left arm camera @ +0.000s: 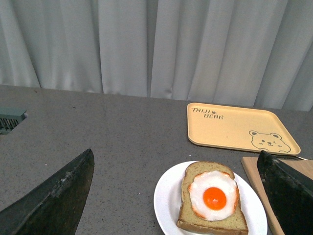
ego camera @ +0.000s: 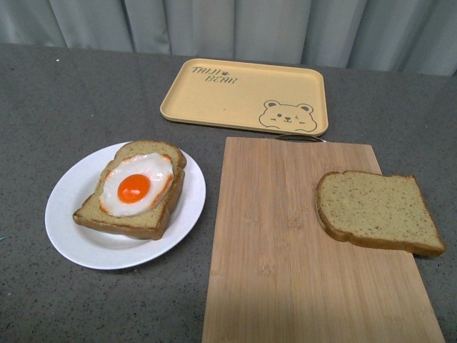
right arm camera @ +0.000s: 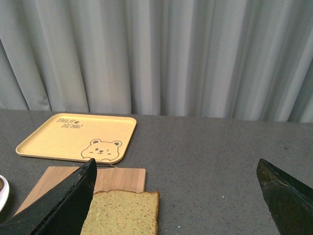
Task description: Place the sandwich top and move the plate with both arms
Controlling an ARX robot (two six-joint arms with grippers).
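The plain sandwich top (ego camera: pixel 377 211) lies flat on the right edge of a wooden cutting board (ego camera: pixel 285 250); it also shows in the right wrist view (right arm camera: pixel 122 213). The white plate (ego camera: pixel 78 236) at the left holds a bread slice with a fried egg (ego camera: pixel 136 187), also seen in the left wrist view (left arm camera: pixel 211 201). Neither arm shows in the front view. My left gripper (left arm camera: pixel 176 196) is open and is held up high, back from the plate (left arm camera: pixel 168 200). My right gripper (right arm camera: pixel 176 196) is open above the table, just right of the sandwich top.
A yellow tray with a bear drawing (ego camera: pixel 246 94) lies at the back of the grey table, behind the board. Grey curtains hang along the table's far edge. A small vent-like object (left arm camera: pixel 10 120) sits far left in the left wrist view.
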